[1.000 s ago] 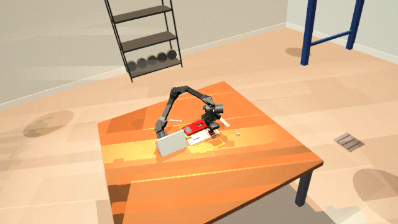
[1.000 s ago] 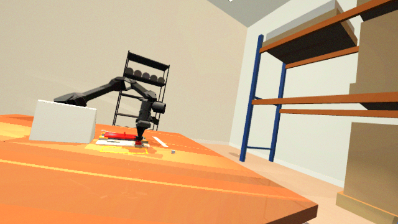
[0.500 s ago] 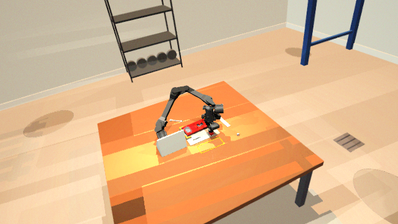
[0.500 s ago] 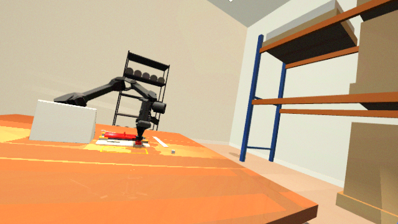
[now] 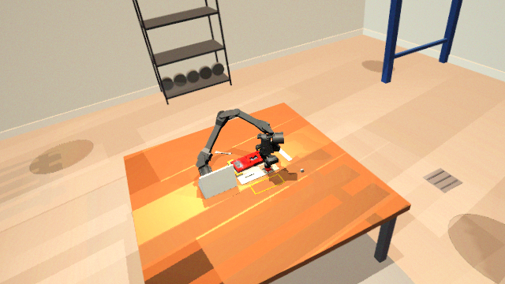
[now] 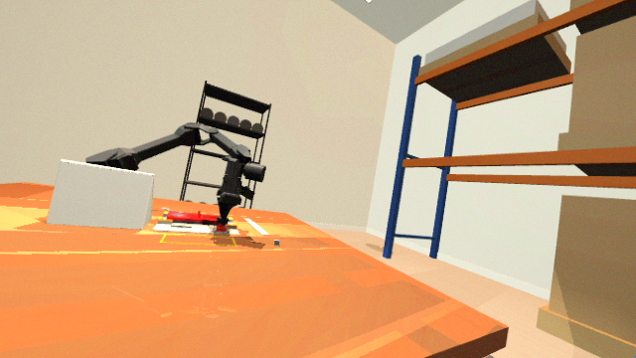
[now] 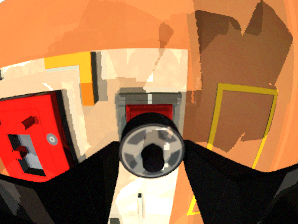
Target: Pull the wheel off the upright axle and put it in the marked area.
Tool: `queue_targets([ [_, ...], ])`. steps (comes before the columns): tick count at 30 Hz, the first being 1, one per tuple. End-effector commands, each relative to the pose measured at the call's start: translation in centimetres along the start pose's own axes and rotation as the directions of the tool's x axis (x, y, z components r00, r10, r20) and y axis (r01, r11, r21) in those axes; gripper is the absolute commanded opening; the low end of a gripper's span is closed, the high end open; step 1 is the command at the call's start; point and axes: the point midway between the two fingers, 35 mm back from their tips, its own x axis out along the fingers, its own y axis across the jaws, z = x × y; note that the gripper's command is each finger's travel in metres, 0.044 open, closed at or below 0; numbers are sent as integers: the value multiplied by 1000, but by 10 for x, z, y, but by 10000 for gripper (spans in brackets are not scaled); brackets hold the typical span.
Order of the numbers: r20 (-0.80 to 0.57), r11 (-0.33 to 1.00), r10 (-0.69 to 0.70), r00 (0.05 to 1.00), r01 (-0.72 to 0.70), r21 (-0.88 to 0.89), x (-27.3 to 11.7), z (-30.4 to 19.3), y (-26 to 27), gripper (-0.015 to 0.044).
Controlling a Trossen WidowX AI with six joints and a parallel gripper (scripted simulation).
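The job right now looks like pulling the wheel [image 7: 132,156] up off its stick. The jaws are about half open and squeeze the wheel from both sides, at 9 o'clock and 3 o'clock in the wrist view. The wheel is over the pale plate [image 5: 249,176] [image 6: 176,229] [image 7: 161,195], near the small red block [image 5: 268,169] [image 6: 222,230] [image 7: 150,109]. I cannot tell if it is all the way off the stick.

Next, I think the arm [image 5: 245,115] [image 6: 159,145] should go straight up until the wheel is free. Then it should swing to the yellow box line [image 5: 270,188] [image 6: 199,244] [image 7: 215,115] and put the wheel down inside it. In the wrist view that is toward 3 o'clock from the wheel; in the top view it is about 6 o'clock from the jaws. If it goes sideways too soon, the wheel might catch on the stick. Last, the jaws should open wide and back away so they touch nothing.

The wrist view shows the wheel's round face and its dark middle. In the top and exterior views I cannot pick the wheel out. Those two show a tiny cube [image 5: 302,170] [image 6: 276,243] on the surface [image 5: 276,221] [image 6: 298,298] [image 7: 125,30], near 3 o'clock from the jaws in the top view. The wrist view does not show the cube.
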Motion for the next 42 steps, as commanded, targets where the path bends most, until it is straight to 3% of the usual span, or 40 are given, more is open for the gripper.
queue_targets([
  [1,29,1000,-9,1000,8,27,-23,-2,-3,0],
  [42,32,1000,-8,999,7,28,-31,-3,-2,0],
])
